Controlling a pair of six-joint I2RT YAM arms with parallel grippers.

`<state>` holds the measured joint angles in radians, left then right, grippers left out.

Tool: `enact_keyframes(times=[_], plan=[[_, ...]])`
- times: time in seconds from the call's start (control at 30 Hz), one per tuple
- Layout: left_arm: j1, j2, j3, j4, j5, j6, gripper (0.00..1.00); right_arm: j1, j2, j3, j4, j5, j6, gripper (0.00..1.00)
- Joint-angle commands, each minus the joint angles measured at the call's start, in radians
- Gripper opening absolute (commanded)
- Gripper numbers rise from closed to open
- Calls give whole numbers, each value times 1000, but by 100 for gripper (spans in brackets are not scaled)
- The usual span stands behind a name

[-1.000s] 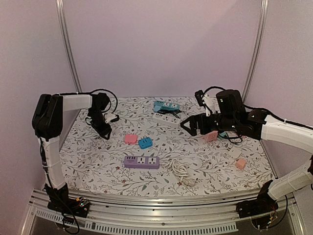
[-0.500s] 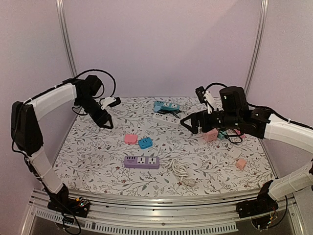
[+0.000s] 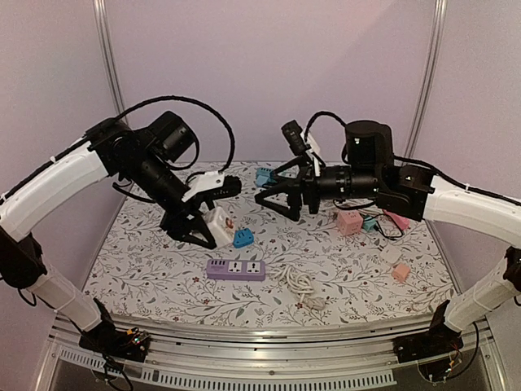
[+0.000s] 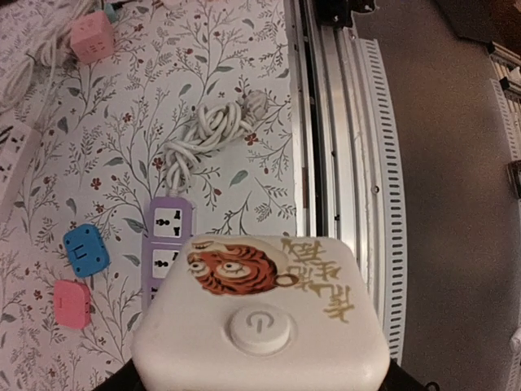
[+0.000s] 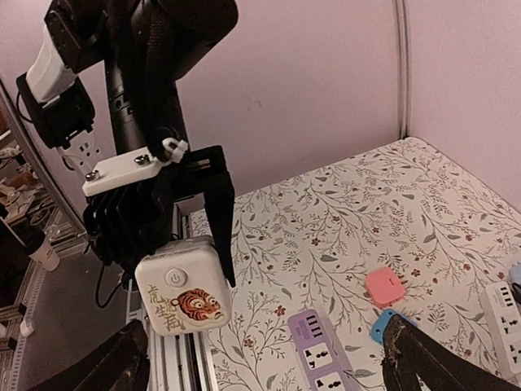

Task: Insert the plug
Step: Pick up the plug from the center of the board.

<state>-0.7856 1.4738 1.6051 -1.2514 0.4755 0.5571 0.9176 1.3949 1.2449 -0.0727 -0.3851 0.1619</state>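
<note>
My left gripper (image 3: 203,230) is shut on a white cube socket (image 3: 215,220) with a tiger picture and a power button, and holds it above the table. The cube fills the bottom of the left wrist view (image 4: 260,318) and hangs at the left of the right wrist view (image 5: 181,289). My right gripper (image 3: 270,195) is open and empty, raised and pointing left at the cube from a short way off. A purple power strip (image 3: 235,270) lies on the floral mat, with a coiled white cable (image 3: 299,285) to its right.
A blue cube (image 3: 242,238) lies beside the left gripper, a pink cube (image 5: 384,287) close to it. Another pink cube (image 3: 350,221), a small pink adapter (image 3: 400,272) and a teal strip (image 3: 264,175) lie on the right and at the back. A metal rail (image 3: 260,342) runs along the front edge.
My left arm has swung from the back left to the middle, and the white cube now shows in its jaws. My right gripper has risen and moved left, turned toward it.
</note>
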Motion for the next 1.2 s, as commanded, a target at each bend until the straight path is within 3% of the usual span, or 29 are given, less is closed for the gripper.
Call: enact_keyframes(times=[0.0, 0.07, 0.2, 0.3, 0.4, 0.57, 1.07, 1.17], plan=[[-103, 3, 76, -87, 11, 26, 0, 91, 85, 42, 19, -193, -105, 99], [-112, 2, 104, -102, 38, 33, 0, 108, 97, 14, 56, -219, -112, 99], [-120, 3, 116, -103, 57, 35, 0, 120, 77, -110, 303, -246, -33, 99], [-129, 8, 117, -101, 64, 32, 0, 136, 76, -187, 546, -215, 55, 99], [-143, 16, 123, -91, 48, 15, 0, 170, 124, -203, 637, -150, 78, 99], [-147, 13, 126, -90, 36, 13, 0, 178, 189, -179, 672, -109, 109, 98], [-147, 15, 119, -76, 17, 2, 0, 179, 221, -150, 628, -114, 88, 83], [-147, 13, 126, -73, 11, -1, 0, 179, 234, -141, 621, -118, 81, 85]])
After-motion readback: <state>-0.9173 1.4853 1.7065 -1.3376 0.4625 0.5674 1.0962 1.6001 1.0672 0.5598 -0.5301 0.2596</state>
